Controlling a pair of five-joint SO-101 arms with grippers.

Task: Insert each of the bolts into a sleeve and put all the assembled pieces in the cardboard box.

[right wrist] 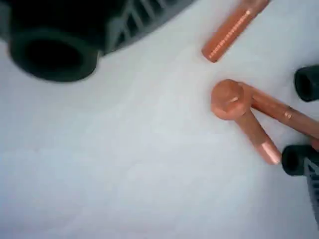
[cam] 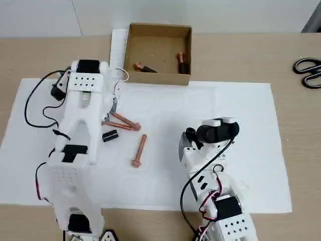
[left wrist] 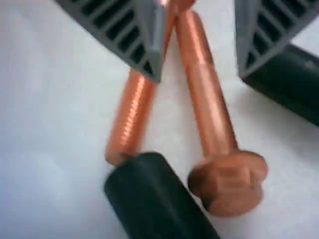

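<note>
- The left gripper (cam: 114, 106) sits left of centre in the high view. Its jaws are spread wide and grip nothing.
- In the left wrist view, its grey ribbed fingertips (left wrist: 144, 50) stand on either side of the shaft of a copper-coloured flange-head bolt (left wrist: 209, 114).
- A second copper-coloured threaded bolt (left wrist: 130, 119) lies crossed with the first. Its threaded end is just beside a short black cylindrical sleeve (left wrist: 149, 204).
- A third loose copper bolt (cam: 139, 149) lies alone near the centre of the high view, with its head toward the lower edge.
- The right gripper (cam: 185, 143) sits right of centre in the lower half of the high view. It is closed on another black sleeve (right wrist: 50, 52).
- The open brown cardboard box (cam: 159, 78) stands at top centre. It contains two assembled pieces: one at its left (cam: 142, 67) and one at its right (cam: 181, 61).
- A white paper sheet (cam: 241, 115) covers the light wooden table (cam: 296, 165).
- Black-handled scissors (cam: 308, 72) lie at the right edge of the high view.
</note>
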